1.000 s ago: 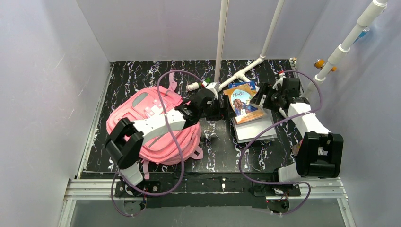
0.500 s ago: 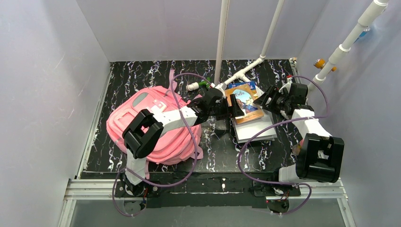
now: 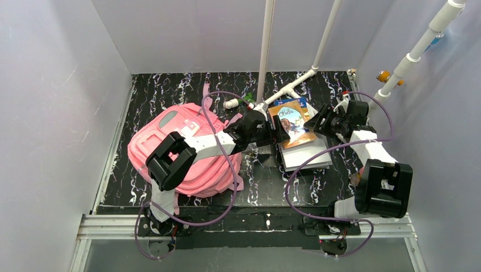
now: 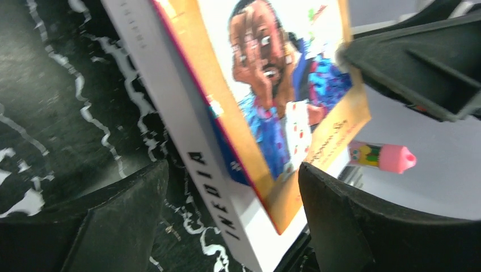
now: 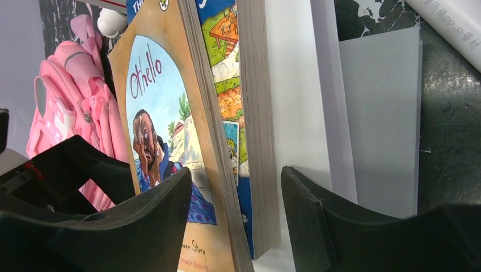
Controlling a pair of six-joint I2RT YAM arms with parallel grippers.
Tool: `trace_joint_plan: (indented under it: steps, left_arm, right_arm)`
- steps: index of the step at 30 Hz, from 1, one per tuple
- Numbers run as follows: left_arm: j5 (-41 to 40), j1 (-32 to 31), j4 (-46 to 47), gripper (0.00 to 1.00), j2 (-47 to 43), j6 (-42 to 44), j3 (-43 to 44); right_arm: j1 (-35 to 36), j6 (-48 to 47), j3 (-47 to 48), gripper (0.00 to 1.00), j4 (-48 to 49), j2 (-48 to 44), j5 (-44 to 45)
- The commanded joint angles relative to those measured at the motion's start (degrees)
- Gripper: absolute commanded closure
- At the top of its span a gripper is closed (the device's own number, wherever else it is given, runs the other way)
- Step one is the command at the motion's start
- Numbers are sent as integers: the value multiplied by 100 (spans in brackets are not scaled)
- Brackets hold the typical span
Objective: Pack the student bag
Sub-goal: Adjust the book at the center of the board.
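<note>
- The student bag (image 3: 146, 143) lies flat on the black marbled bench (image 3: 164, 93), well to the left of the Othello book (image 3: 292, 123). The left arm stretches across the bag's upper side.
- The Othello book sits on top of a pile of white books (image 3: 309, 156). Directly beneath it is a thicker book with a colourful comic-style cover (image 5: 230, 113).
- The left pincer (image 3: 276, 129) is at the Othello book's left edge and is released. In the left wrist view its jaws stand wide apart, with the book's lower corner and a white spine lettered in black between them. I cannot tell whether either finger touches the book.
- The right pincer (image 3: 319, 120) is at the Othello book's right edge, facing the left one across the cover, and is also released. In the right wrist view one finger (image 5: 142, 226) stands in front of the Othello cover. The other finger (image 5: 340, 226) stands beyond the page edges of the thicker book, with a gap showing on that side.
- Seen from the right wrist, the bag's pink straps and zip (image 5: 74, 102) show behind the Othello book, past the black body of the left pincer.
- A small pink-capped item (image 4: 383, 157) lies just beyond the Othello book's corner, on the black marbled bench.
- White pipes (image 3: 295, 85) run down to the bench just behind the Othello book.
</note>
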Motion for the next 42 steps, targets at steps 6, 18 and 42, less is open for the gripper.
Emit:
trace_joint_plan:
  steps: [6, 18, 42]
  left_arm:
    - [685, -297, 1272, 20, 289, 332, 526]
    - [1218, -317, 1618, 22, 488, -22, 596]
    - [843, 540, 49, 100, -2336, 373, -1436]
  right_arm:
    - [151, 63, 45, 40, -532, -137, -36]
    - [162, 707, -648, 53, -434, -1012, -333]
    - [132, -179, -200, 13, -1513, -933, 1327]
